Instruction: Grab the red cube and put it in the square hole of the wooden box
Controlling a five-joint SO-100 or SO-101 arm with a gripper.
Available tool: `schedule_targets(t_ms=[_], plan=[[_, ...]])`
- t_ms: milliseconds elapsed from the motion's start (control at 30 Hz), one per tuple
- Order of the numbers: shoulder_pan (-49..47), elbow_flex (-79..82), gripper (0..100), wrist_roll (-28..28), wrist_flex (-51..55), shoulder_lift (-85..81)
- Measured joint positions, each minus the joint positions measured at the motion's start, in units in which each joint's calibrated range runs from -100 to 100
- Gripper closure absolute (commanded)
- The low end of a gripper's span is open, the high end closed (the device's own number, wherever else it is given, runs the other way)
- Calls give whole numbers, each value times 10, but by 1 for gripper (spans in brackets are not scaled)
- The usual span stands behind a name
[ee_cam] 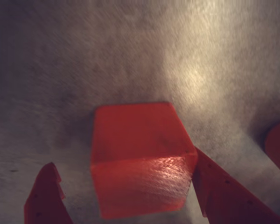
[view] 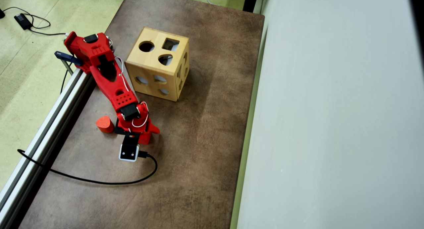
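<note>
The brown table (view: pixel 198 139) carries the wooden box (view: pixel 158 65) near its far end in the overhead view, the top face showing a round hole, a teardrop-like hole and the square hole (view: pixel 170 44) at the upper right of that face. The red arm (view: pixel 112 83) reaches from its base at the table's left edge down past the box, its wrist bent over a spot well apart from the box, with an orange-red rounded block (view: pixel 105 124) lying just beside it on the left. In the wrist view the gripper (ee_cam: pixel 126 186) stands apart, one finger at the lower left with a clear gap to the red cube (ee_cam: pixel 139 158), the other at the right touching or all but touching the cube's right edge. The cube sits on the table between the fingers, slightly turned, so the step in hand appears to be the grasp. To do it well, the fingers should probably close on two opposite flat faces, not across a corner, low enough for a firm hold, since a skewed grip would likely make the cube hard to line up with the square hole afterwards.
</note>
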Motion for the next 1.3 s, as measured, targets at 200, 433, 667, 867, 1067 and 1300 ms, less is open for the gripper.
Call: schedule_targets(t_ms=[200, 433, 667, 867, 1067, 1300], plan=[[0, 0, 63, 0, -1, 0], [0, 0, 85, 0, -1, 0], [0, -2, 98, 0, -1, -1], [1, -2, 97, 0, 1, -1], [0, -1, 97, -29, 99, -60], [-14, -1, 97, -90, 149, -189]])
